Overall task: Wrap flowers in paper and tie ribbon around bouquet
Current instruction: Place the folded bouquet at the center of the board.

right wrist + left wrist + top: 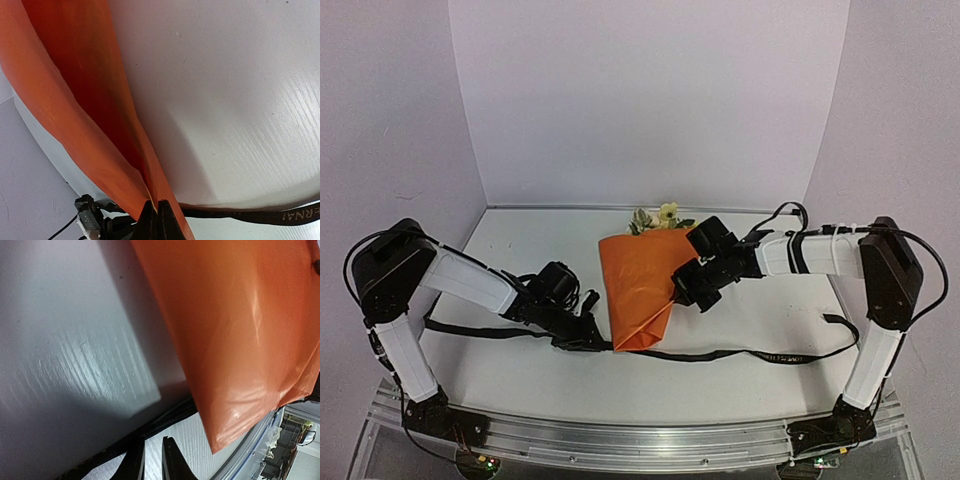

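Bouquet (638, 285) lies mid-surface (520, 250), wide end away from the arm bases with flowers (666, 212) poking out, narrow end toward the bases. Ribbon (750, 355) lies flat on the surface, running left to right and passing under the narrow end. Handling: paper (75, 100) is thin, glossy and light. It looks slippery and will likely crease or spring open if let go, so take it by an edge or the overlap, not the cone body, and don't squeeze near the flowers because the stems would probably crush. Ribbon is floppy, 0 stiffness, and flat on the surface, so a pick means getting the tips right down. Best hold is close beside the cone, where it has to come up and around. Right gripper (682, 287): fully closed, pinching the paper's right-hand edge about halfway along the cone. Its wrist view shows the orange fold running straight into the closed tips, so it's holding the wrap shut. Left gripper (582, 328): low on the surface just left of the narrow end, at the ribbon. Its fingers (175, 465) are nearly together, with a slim gap showing bare surface, and the ribbon crosses right at the tips. Can't tell whether it's pinched or just touched. My read: 1 arm clamps the wrap, the other goes for the ribbon, tie not started.
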Controlling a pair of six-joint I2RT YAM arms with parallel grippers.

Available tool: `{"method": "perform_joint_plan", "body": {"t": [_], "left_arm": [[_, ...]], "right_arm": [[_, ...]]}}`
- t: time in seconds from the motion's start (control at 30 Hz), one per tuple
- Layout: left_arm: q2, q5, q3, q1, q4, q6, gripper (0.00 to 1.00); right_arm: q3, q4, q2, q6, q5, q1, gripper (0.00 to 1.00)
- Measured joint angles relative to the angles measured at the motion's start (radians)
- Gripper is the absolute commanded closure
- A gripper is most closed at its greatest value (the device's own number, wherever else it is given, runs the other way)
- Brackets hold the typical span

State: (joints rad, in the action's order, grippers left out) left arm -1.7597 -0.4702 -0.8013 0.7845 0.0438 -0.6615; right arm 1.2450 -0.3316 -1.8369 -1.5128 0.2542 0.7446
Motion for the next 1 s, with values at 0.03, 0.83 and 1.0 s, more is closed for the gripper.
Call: {"method": "perform_joint_plan", "body": {"t": [0.03,0.83,1.0], "left_arm": [[-0.007,0.002,-0.005,0.0,-0.01,-0.01,0.84],[-0.02,0.085,-0.055,-0.044,-0.034,-0.136,0.58],[0.067,0.106,-0.055,-0.044,0.059,-0.113,0.55]], "right_arm": [[-0.006,0.002,0.005,-0.001,-0.003,0.005,1.0],[-0.135,0.041,0.035,0.094,-0.036,0.081,0.48],[-0.139,-0.02,0.079,0.17,-0.057,0.081,0.34]]}}
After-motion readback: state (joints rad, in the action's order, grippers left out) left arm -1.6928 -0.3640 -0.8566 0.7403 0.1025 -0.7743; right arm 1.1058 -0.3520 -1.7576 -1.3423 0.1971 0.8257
